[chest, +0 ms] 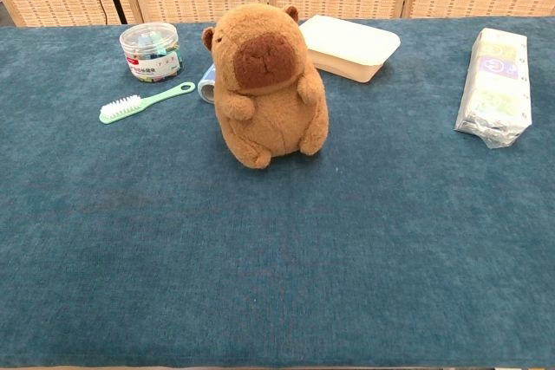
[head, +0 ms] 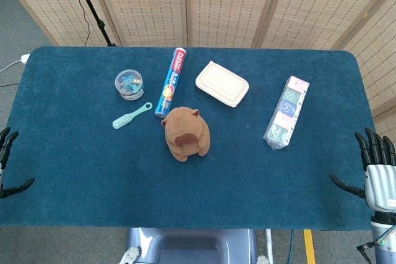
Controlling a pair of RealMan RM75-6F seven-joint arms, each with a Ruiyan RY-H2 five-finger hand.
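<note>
Head view | left hand [head: 7, 165] lower left edge, fingers spread, empty | right hand [head: 371, 165] lower right edge, spread, empty | plush capybara [head: 185, 133] mid-tabletop [head: 74, 153], well apart from both

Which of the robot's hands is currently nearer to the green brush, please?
Left. The left hand sits at the table's left edge, nearer the green brush; the right hand is at the far right edge.

My left hand [head: 8, 165] is cut off by the head view's left edge, my right hand [head: 376, 168] by its right edge; neither shows in the chest view. There, the brown plush capybara [chest: 267, 84] hides most of the blue cylindrical tube [chest: 207, 84].
</note>
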